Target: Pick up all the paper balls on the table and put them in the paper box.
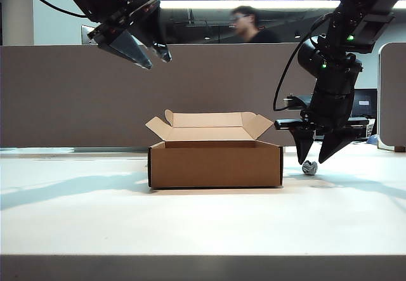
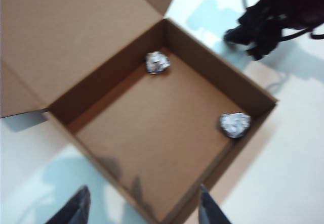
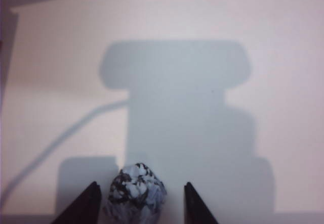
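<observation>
Right gripper (image 3: 139, 204) straddles 1 paper ball (image 3: 135, 192); 2 paper balls (image 2: 157, 62) in paper box (image 2: 212, 72).

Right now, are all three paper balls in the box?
No, two paper balls lie in the paper box; one sits on the table.

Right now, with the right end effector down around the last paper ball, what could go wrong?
1. The last paper ball sits nearer one finger of the open right end effector, so closing may nudge it away.
2. Carried low, it could catch the paper box wall.
3. The left end effector hovers over the box, crowding the drop.
</observation>
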Robot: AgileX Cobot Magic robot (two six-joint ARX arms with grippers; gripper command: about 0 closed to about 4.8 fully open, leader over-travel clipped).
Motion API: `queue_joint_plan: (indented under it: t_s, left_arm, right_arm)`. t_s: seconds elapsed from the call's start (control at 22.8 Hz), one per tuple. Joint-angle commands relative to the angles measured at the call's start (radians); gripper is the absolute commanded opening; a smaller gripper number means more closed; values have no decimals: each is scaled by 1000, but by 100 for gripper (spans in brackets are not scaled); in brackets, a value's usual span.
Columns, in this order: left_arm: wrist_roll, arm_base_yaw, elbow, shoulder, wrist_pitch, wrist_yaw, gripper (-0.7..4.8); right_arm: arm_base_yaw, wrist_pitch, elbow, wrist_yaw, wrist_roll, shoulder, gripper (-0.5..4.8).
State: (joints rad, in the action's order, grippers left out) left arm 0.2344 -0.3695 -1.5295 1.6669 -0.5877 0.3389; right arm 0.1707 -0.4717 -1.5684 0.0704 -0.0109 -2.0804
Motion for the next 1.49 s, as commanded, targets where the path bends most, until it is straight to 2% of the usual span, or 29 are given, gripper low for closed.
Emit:
queue_joint_plan:
  t_s: [0.04, 0.22, 0.35, 0.53, 0.61, 0.7, 0.92, 1.09, 1.18, 1.31, 1.45, 1.49]
  left_arm:
    - [2, 0, -1, -3, 6, -56, 267]
    - [1, 0, -1, -3, 6, -86, 267]
    - [2, 0, -1, -3, 5, -143, 267]
    - [1, 0, -1, -3, 0, -145, 267]
    - [1, 0, -1, -3, -5, -145, 267]
    - [2, 0, -1, -3, -3, -145, 267]
    - [2, 0, -1, -3, -2, -145, 267]
    - [2, 0, -1, -3, -2, -144, 267]
    - [2, 0, -1, -3, -2, -144, 267]
    - [2, 0, -1, -3, -2, -143, 267]
    - [2, 0, -1, -3, -2, -144, 267]
    - [2, 1, -1, -3, -2, -144, 267]
  right_arm:
    - [1, 4, -6, -12, -5, 8, 208]
    - [-1, 0, -7, -27, -15, 6, 201]
    - [-1, -19, -7, -33, -15, 0, 201]
    - [-1, -26, -7, -32, -15, -20, 195]
    - [-1, -25, -7, -32, -15, -21, 141]
    - [-1, -26, -7, -31, -15, -21, 112]
    - [-1, -35, -20, -21, -14, -17, 112]
    - [1, -90, -131, -28, -15, 25, 112]
    - [6, -110, -174, -78, -23, 39, 112]
    - [55, -165, -270, -297, -94, 47, 112]
    - [134, -173, -294, -325, -82, 47, 116]
    - [163, -185, -294, -325, -72, 46, 153]
